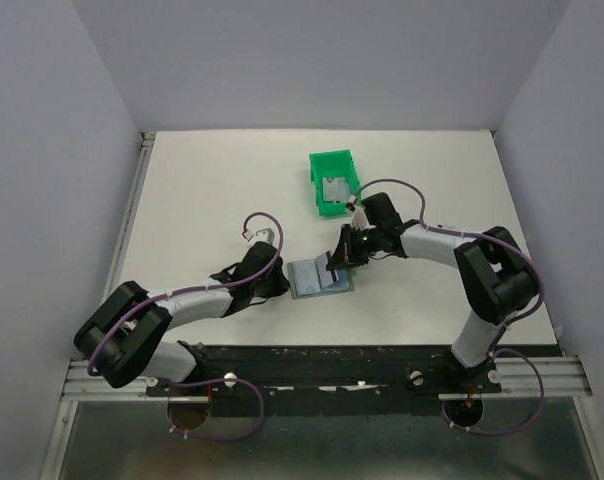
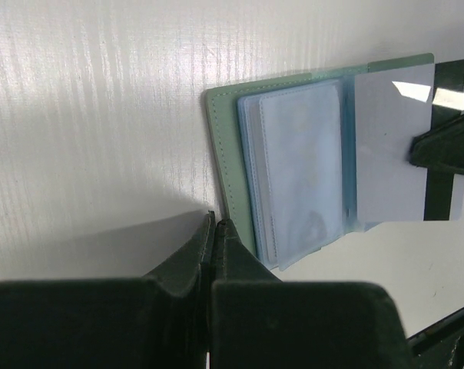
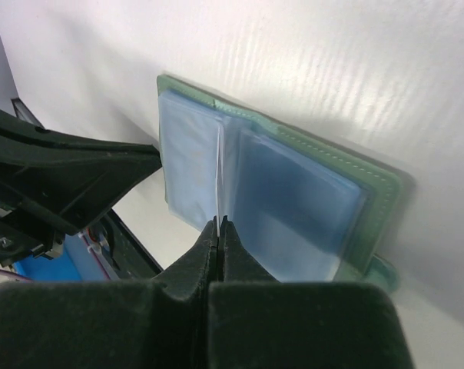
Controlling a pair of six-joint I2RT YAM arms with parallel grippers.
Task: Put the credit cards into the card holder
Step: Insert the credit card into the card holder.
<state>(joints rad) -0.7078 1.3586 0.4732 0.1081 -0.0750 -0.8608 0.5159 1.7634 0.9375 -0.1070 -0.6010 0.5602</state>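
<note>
**Figure. Insertion of a card, seen from above and from both wrists.** The card holder (image 1: 320, 279) is shown lying open on the white worktop (image 1: 212, 200), between the two arms and in front of the green bin (image 1: 334, 182). Its grey-green cover faces down and its pale blue pockets (image 2: 297, 165) face up.

The right hand (image 3: 219, 224) is pressed together on one credit card (image 2: 389, 150), which is pinched at the long edge bearing the black stripe (image 2: 445, 138). From the right wrist the card appears only as a thin white line rising from the fingertips. This line sits over the fold between the two pocket leaves. The card's long axis is therefore taken to run parallel to the holder's spine, with its free long edge leading and the holder directly ahead of the hand. Whether that edge has entered a pocket mouth cannot be told.

The left hand (image 2: 214, 224) is closed on nothing. Its tips are set at the outer edge of the cover, on the side away from the card. Whether they press the cover down or only lie just beside it cannot be told.

The right arm is the nearer to the pockets and carries the card. The coming move is judged to depend on keeping the leading edge in line with a pocket opening while the holder is kept from sliding.

A second card (image 1: 334, 187) is seen lying in the bin, well apart from both hands.
</note>
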